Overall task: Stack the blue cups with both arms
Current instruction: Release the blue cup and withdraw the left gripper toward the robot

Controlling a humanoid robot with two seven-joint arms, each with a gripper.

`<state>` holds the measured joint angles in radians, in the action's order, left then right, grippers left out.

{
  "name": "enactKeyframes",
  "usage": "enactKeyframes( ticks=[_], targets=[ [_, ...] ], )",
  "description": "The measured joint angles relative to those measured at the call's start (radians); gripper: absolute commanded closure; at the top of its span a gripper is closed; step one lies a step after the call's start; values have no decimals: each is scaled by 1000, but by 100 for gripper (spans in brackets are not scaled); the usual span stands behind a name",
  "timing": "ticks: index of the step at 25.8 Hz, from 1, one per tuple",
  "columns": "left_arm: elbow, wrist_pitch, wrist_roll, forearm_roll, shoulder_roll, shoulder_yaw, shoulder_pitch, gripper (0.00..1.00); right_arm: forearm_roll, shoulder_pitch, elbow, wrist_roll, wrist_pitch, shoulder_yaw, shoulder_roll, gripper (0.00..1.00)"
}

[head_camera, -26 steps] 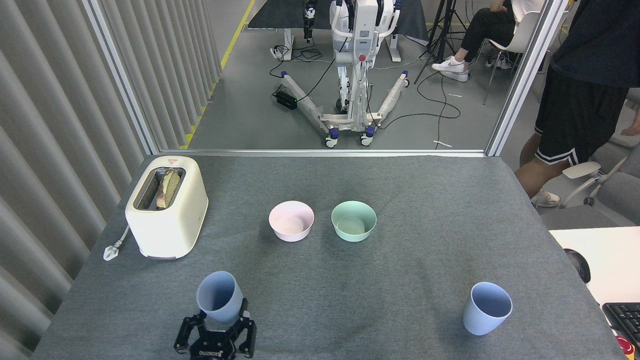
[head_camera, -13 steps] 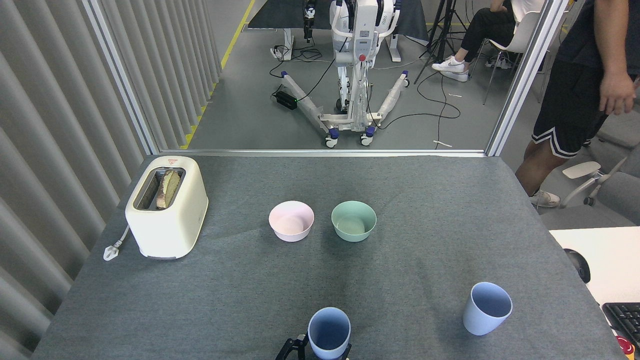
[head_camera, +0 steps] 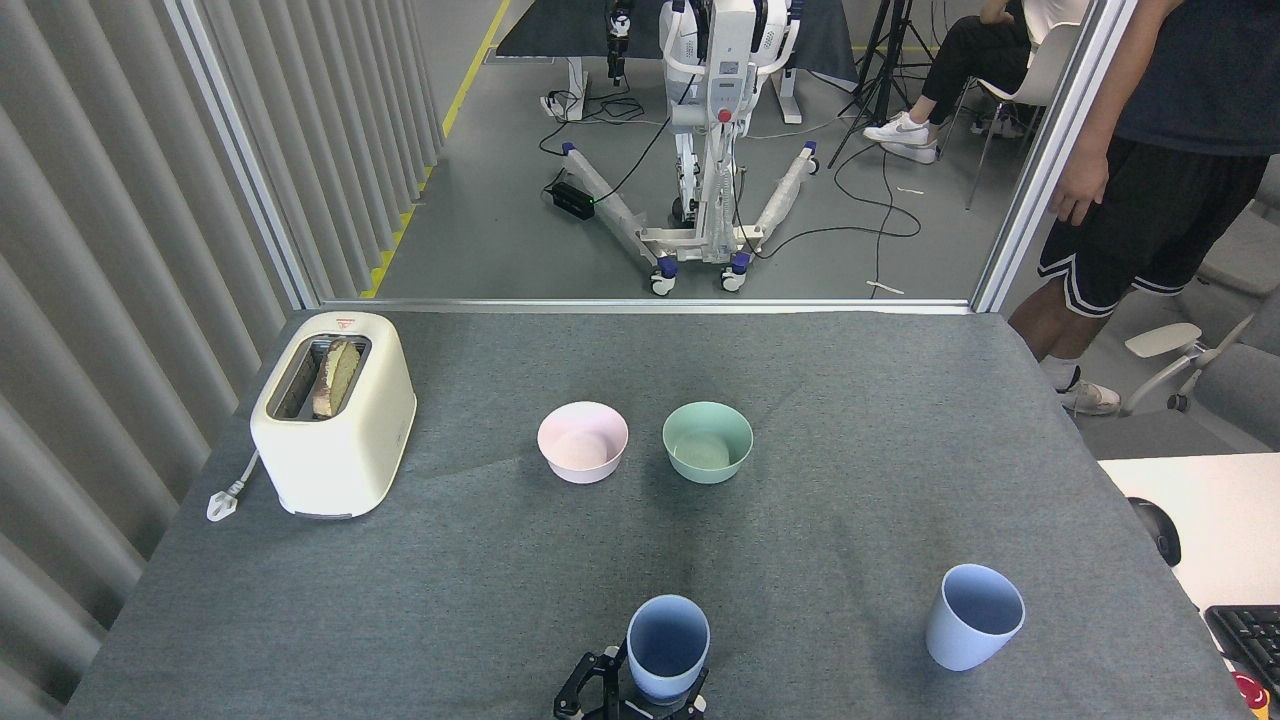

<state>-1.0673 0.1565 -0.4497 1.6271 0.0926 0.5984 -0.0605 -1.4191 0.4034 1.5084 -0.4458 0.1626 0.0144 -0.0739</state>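
Note:
One blue cup [head_camera: 668, 645] is upright at the bottom centre of the head view, close to the table's front edge. My left gripper [head_camera: 642, 697] is open around its lower part, with black fingers [head_camera: 585, 688] showing on either side of the base. The other blue cup [head_camera: 973, 615] stands alone on the grey table [head_camera: 860, 400] at the front right, open end up. It is about three hundred pixels to the right of the first cup. My right gripper is out of view.
A pink bowl [head_camera: 582, 441] and a mint-green bowl [head_camera: 707, 441] sit side by side mid-table. A cream toaster [head_camera: 333, 412] with bread stands at the left. A person [head_camera: 1150, 190] stands past the table's far right corner. A keyboard [head_camera: 1250, 635] lies off the right edge.
My left gripper carried the cup from the front left to the bottom centre, then nudged it slightly right. The person at the right stayed near the table corner.

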Motion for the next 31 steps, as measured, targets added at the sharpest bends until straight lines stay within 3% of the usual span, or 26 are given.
enactKeyframes(
  ticks=[1, 14, 31],
  targets=[
    [0, 0, 0, -1, -1, -1, 0, 0, 0, 0, 0, 0, 0, 0, 0, 0],
    [-68, -13, 1, -135, -25, -4, 31, 0, 0, -1, -2, 2, 0, -2, 2, 0],
    [-272, -15, -1, -142, -132, -10, 189, 0, 0, -1, -10, 0, -1, -3, 3, 0]
  ],
)
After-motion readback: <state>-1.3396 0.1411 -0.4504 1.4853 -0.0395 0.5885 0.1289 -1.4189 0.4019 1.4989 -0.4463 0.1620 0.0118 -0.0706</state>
